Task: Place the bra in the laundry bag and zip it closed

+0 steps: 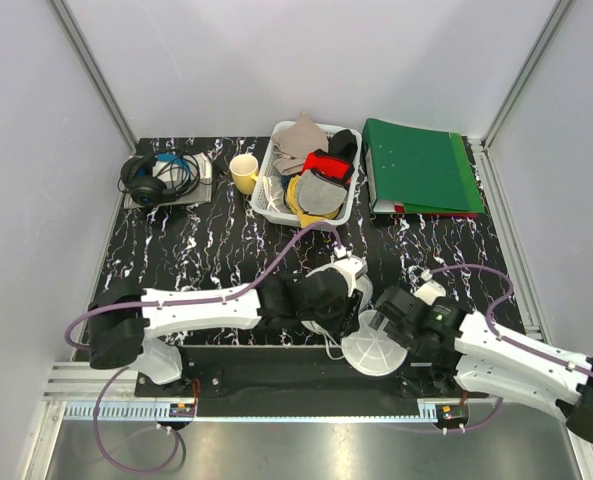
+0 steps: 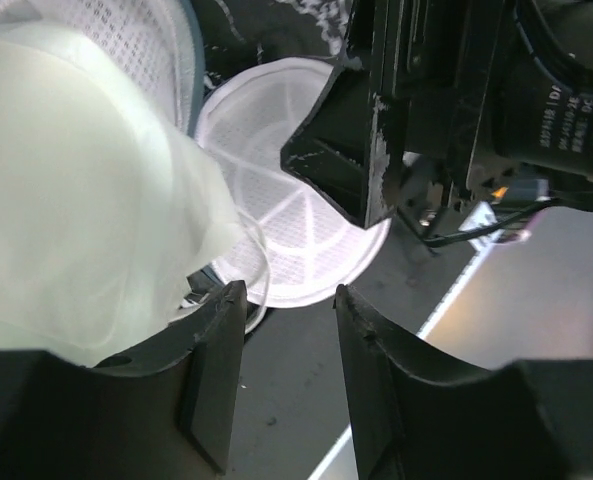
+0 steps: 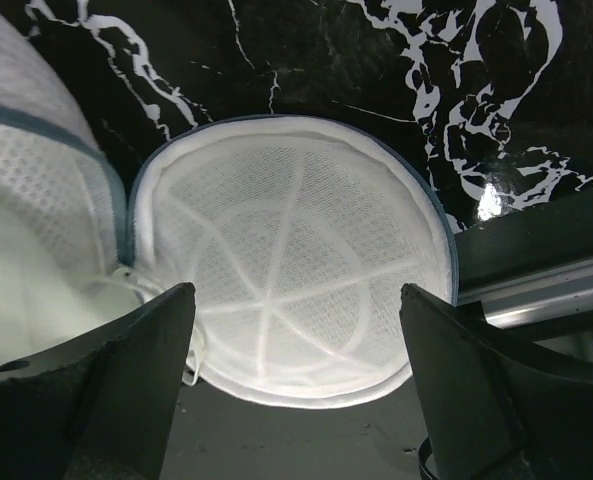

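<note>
The laundry bag lies unzipped near the table's front edge. Its round, flat mesh lid point(image 1: 374, 352) point(image 3: 286, 260) is folded out to the right of the other half point(image 1: 338, 272) point(image 3: 36, 180). The off-white bra point(image 2: 76, 200) fills that left half, bulging out of the mesh wall point(image 2: 126, 40). My left gripper point(image 2: 291, 290) hangs just beside the bra, jaws partly apart with nothing between them. My right gripper point(image 3: 296, 290) is open wide over the lid's near edge, holding nothing.
A white lattice basket point(image 1: 272, 205) of grey, red and yellow garments stands at the back. A yellow cup point(image 1: 243, 172) and headphones point(image 1: 146, 182) are to its left, a green binder point(image 1: 416, 165) to its right. A metal rail point(image 1: 276, 410) runs along the front edge.
</note>
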Tool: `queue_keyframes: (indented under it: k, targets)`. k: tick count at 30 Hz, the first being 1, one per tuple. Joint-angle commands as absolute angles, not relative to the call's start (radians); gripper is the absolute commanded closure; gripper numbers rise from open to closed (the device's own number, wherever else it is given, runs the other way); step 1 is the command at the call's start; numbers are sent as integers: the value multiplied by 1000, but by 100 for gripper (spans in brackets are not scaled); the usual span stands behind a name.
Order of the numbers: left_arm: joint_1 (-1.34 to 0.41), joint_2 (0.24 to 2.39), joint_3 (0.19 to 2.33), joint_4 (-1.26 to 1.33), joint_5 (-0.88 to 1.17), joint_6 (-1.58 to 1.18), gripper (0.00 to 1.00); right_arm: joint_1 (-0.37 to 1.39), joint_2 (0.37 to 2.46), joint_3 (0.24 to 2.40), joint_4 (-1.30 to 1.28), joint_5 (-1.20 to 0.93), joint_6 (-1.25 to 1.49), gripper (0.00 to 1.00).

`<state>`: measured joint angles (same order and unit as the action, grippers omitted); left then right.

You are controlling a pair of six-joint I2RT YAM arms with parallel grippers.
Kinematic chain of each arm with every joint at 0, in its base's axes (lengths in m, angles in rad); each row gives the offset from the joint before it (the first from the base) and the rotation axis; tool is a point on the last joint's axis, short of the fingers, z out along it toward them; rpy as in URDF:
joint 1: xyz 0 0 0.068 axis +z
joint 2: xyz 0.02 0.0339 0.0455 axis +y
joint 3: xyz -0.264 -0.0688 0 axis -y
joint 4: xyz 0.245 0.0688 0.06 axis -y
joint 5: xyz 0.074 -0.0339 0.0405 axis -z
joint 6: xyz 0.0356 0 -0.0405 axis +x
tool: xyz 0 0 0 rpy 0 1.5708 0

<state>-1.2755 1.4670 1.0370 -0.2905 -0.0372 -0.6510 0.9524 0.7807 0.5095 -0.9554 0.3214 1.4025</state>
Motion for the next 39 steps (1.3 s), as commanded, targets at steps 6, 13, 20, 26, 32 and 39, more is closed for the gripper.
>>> queue_keyframes:
  k: [6, 13, 20, 26, 32, 39]
  targets:
    - [-1176, 1612, 1020, -183, -181, -733, 56, 948, 945, 554, -813, 347, 1365, 14]
    - [-1068, 1539, 790, -124, -261, -886, 55, 950, 1109, 609, -617, 220, 1140, 13]
    - [-1062, 1268, 559, -161, -397, -1031, 54, 960, 1426, 807, -462, 49, 966, 11]
    - [-1062, 1065, 477, -218, -431, -1042, 53, 963, 1421, 828, -463, 35, 983, 10]
    - [-1065, 996, 526, -183, -339, -917, 48, 980, 1252, 661, -474, 14, 1095, 10]
    - [-1075, 1014, 578, -164, -272, -833, 49, 1077, 1196, 574, -466, 3, 1190, 15]
